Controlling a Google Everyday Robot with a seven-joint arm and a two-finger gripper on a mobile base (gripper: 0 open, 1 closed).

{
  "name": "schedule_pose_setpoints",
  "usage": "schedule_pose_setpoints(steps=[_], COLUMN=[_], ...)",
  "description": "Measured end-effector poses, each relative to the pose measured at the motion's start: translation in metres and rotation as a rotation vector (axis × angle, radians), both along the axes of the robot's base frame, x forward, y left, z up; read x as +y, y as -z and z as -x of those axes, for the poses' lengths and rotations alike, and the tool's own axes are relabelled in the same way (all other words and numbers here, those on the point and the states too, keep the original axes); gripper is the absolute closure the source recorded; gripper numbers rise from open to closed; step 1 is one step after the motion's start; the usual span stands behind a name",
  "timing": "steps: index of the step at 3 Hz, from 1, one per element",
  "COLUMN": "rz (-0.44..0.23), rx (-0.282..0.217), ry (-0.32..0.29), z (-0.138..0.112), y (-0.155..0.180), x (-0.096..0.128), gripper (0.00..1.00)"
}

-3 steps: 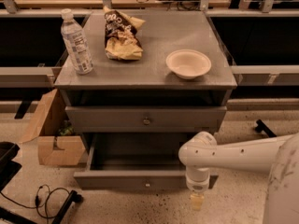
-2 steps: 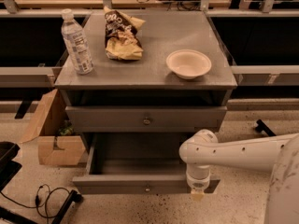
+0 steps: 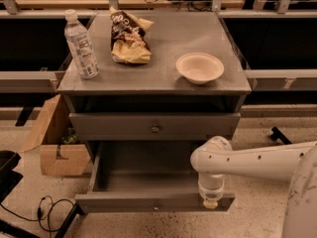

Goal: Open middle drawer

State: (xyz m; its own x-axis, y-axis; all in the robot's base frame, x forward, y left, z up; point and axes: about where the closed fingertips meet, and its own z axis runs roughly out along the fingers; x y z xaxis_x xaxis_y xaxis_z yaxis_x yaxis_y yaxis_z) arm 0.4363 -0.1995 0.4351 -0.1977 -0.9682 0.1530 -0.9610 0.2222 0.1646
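Water bottle (image 3: 81,46): upright, left on the counter (image 3: 168,38).
Middle drawer (image 3: 114,127): pulled out, below the shut top drawer.
Bottom drawer (image 3: 124,203): hidden under the middle drawer.
Gripper (image 3: 210,203): pointing down at the middle drawer's right front, touching it; how wide it stands, cannot tell.

gripper (image 3: 211,203) hangs at the open middle drawer's (image 3: 124,203) right front edge; top drawer (image 3: 119,127) above looks shut.

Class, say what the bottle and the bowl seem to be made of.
Bottle: clear plastic, see-through, with a white cap. Bowl: probably paper or pulp, matte beige. The gripper hangs at the front edge of the pulled-out drawer.
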Motion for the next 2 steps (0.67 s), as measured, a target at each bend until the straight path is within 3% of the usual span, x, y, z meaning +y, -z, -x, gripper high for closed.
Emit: schedule_pose_setpoints(steps=[2], rz=[0.0], rx=[0.0], ry=[0.0], z=[-0.0048], y=[-0.0007], x=[0.0003], gripper=[1.0])
